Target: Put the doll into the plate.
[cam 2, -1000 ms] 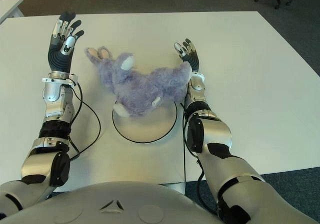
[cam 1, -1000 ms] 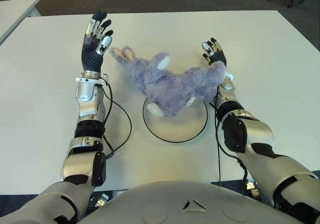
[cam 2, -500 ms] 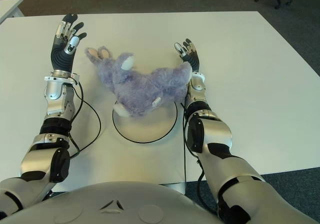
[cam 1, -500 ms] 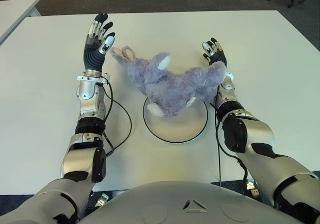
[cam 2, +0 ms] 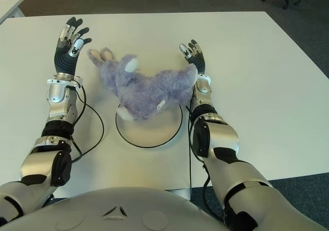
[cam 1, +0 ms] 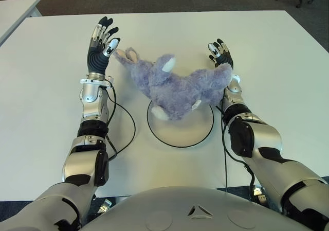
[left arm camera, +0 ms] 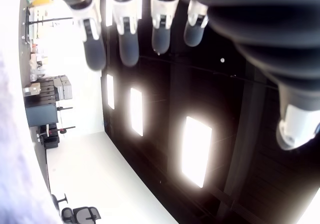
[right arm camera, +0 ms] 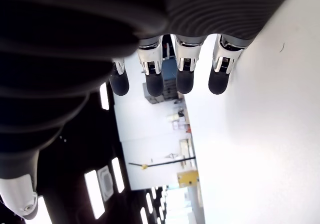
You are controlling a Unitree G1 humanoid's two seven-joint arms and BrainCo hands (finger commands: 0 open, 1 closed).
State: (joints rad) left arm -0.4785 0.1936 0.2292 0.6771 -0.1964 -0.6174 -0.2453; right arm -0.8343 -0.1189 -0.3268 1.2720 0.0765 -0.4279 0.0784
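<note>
You see one fluffy purple plush doll [cam 1: 177,87] lying partly over the far rim of one round white plate [cam 1: 181,125] on the white bench [cam 1: 46,102]. Your left hand [cam 1: 99,48] beside its ears and right hand [cam 1: 220,54] at its other end hold nothing, fingers spread wide.
</note>
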